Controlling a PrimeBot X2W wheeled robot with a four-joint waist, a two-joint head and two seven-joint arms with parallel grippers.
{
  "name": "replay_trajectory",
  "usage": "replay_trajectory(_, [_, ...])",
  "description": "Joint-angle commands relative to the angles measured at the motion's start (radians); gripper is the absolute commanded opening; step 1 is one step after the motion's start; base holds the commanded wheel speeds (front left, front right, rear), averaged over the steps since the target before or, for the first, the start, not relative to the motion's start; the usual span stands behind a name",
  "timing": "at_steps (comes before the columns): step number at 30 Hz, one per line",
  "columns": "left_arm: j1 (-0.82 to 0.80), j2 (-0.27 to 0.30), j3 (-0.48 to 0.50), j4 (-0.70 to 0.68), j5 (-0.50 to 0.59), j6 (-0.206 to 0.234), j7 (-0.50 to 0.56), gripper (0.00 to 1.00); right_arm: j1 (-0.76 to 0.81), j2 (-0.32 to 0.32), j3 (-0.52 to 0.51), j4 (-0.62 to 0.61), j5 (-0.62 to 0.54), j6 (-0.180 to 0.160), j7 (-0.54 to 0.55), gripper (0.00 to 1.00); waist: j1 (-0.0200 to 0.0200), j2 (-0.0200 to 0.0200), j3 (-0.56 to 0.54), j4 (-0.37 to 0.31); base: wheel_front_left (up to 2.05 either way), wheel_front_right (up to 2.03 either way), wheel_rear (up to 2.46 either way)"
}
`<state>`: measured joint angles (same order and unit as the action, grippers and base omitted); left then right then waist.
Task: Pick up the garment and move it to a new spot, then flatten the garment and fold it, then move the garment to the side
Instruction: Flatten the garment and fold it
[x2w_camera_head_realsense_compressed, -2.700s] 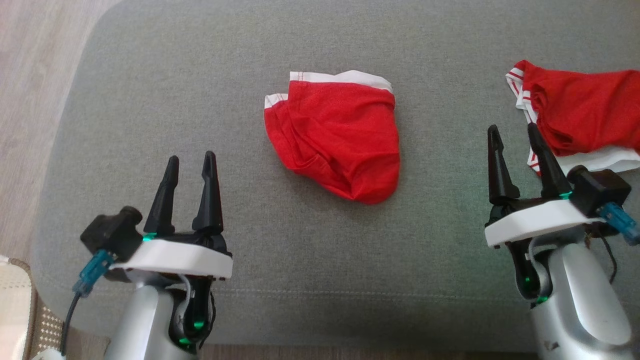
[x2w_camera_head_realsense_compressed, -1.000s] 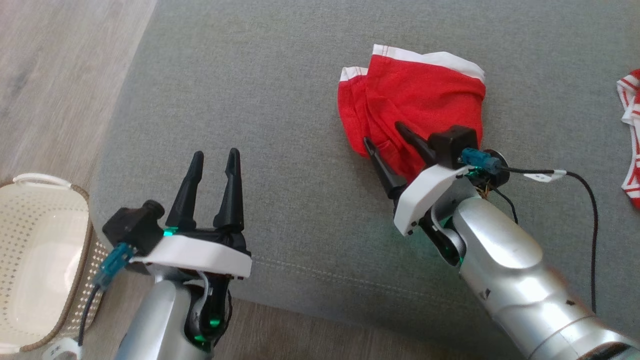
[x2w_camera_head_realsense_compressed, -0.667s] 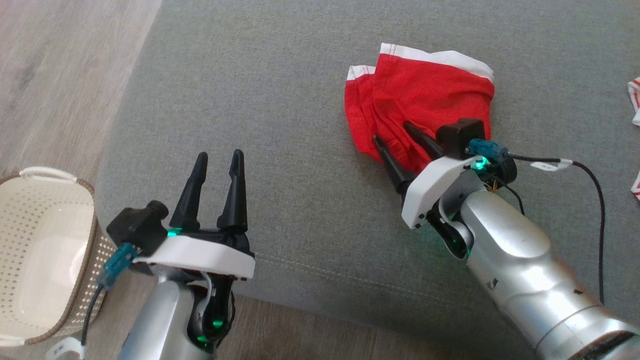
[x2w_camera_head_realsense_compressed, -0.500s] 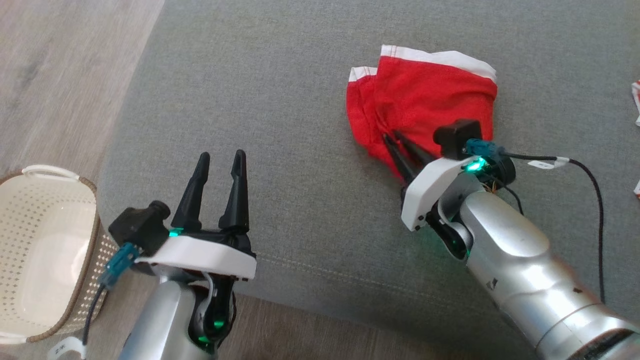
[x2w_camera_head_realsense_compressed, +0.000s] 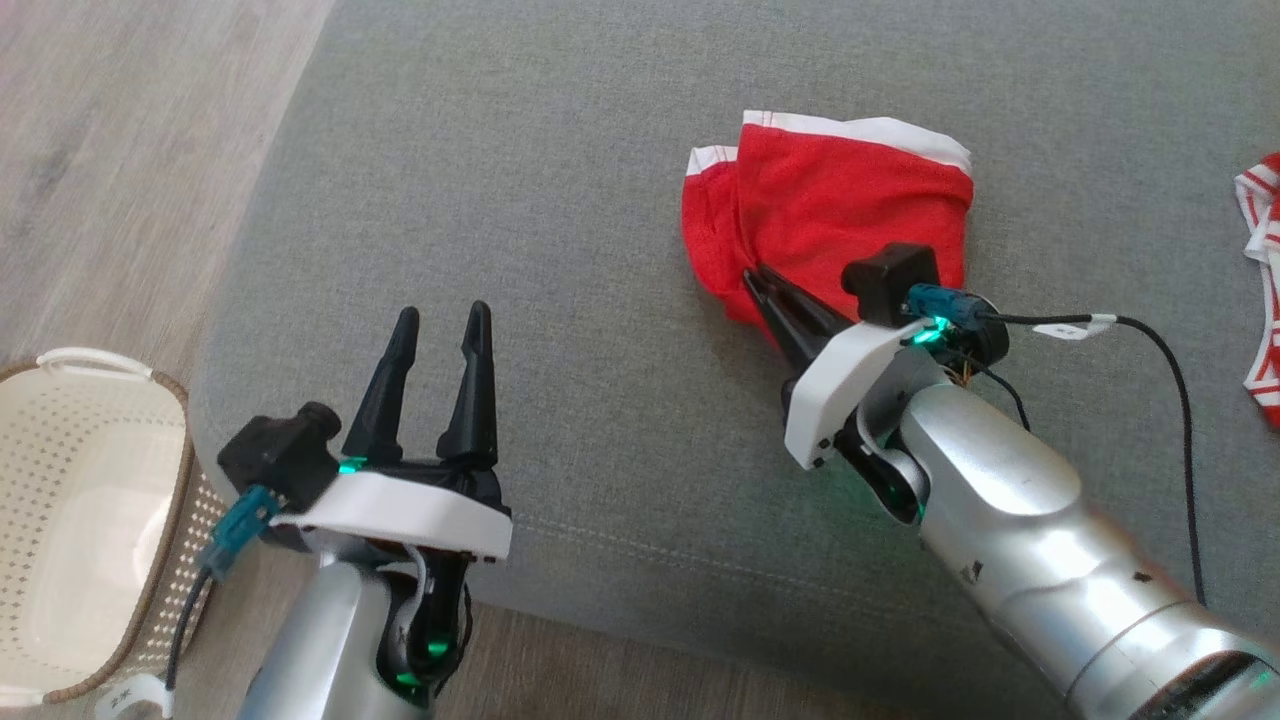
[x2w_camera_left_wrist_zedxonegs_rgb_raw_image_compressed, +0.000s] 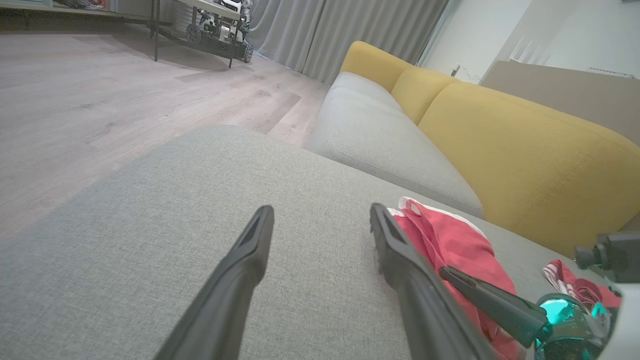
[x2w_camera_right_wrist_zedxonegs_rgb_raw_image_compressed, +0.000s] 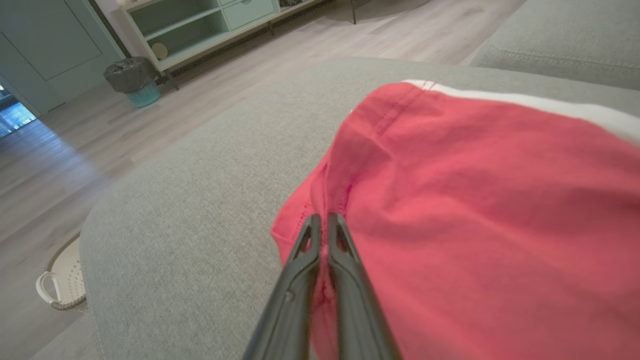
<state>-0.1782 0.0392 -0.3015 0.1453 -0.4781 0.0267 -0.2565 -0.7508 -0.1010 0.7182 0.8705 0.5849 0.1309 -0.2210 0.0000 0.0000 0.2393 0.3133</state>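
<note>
A red garment (x2w_camera_head_realsense_compressed: 830, 200) with a white band lies crumpled on the grey cushion (x2w_camera_head_realsense_compressed: 560, 250). My right gripper (x2w_camera_head_realsense_compressed: 752, 274) is shut on a fold at the garment's near left edge; in the right wrist view its fingertips (x2w_camera_right_wrist_zedxonegs_rgb_raw_image_compressed: 322, 220) pinch red cloth (x2w_camera_right_wrist_zedxonegs_rgb_raw_image_compressed: 475, 200). My left gripper (x2w_camera_head_realsense_compressed: 440, 318) is open above the cushion's front left, well left of the garment, holding nothing. In the left wrist view its open fingers (x2w_camera_left_wrist_zedxonegs_rgb_raw_image_compressed: 320, 215) frame grey cushion, with the garment (x2w_camera_left_wrist_zedxonegs_rgb_raw_image_compressed: 450, 245) to the right.
A second red and white garment (x2w_camera_head_realsense_compressed: 1262, 290) lies at the cushion's right edge. A cream perforated basket (x2w_camera_head_realsense_compressed: 80, 520) stands on the wooden floor at the lower left. A yellow sofa back (x2w_camera_left_wrist_zedxonegs_rgb_raw_image_compressed: 525, 150) rises behind the cushions. A black cable (x2w_camera_head_realsense_compressed: 1170, 370) trails from the right wrist.
My right gripper reached to the garment's near left edge and closed on a fold; the cloth there has bunched up. The head camera shifted. The left gripper stayed open.
</note>
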Motion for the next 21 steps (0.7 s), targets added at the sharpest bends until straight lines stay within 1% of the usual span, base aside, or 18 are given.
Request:
replay_trajectory(1, [-0.030, 0.011, 0.036, -0.029, -0.002, 0.003, -0.005, 1.00, -0.039, 0.025, 0.010, -0.035, 0.003, 0.000, -0.013, 0.00, 0.0000, 0.0000, 0.000, 0.000, 0.00, 0.00, 0.00])
replay_trajectory(11, [-0.026, 0.011, 0.033, -0.024, -0.009, 0.002, -0.005, 1.00, -0.066, 0.043, 0.032, -0.040, 0.002, 0.000, -0.020, 0.00, 0.0000, 0.0000, -0.001, 0.020, 0.00, 0.00, 0.00])
replay_trajectory(12, [-0.026, 0.011, 0.032, -0.024, -0.010, 0.002, -0.005, 1.00, -0.066, 0.044, 0.040, -0.041, 0.005, 0.000, -0.019, 0.12, 0.0000, 0.0000, -0.002, 0.023, 0.00, 0.00, 0.00])
replay_trajectory(13, [-0.026, 0.011, 0.032, -0.023, -0.011, 0.002, -0.005, 1.00, -0.065, 0.045, 0.051, -0.043, 0.010, 0.000, -0.016, 0.66, 0.0000, 0.0000, -0.002, 0.026, 0.00, 0.00, 0.00])
replay_trajectory(14, [-0.026, 0.011, 0.031, -0.023, -0.011, 0.003, -0.005, 1.00, -0.064, 0.046, 0.062, -0.044, 0.018, 0.000, -0.011, 1.00, 0.0000, 0.0000, -0.003, 0.028, 0.00, 0.00, 0.00])
replay_trajectory(21, [-0.022, 0.011, 0.035, -0.021, -0.012, 0.006, -0.005, 1.00, -0.064, 0.049, 0.113, -0.052, 0.062, 0.000, -0.003, 1.00, 0.0000, 0.0000, -0.009, 0.028, 0.00, 0.00, 0.00])
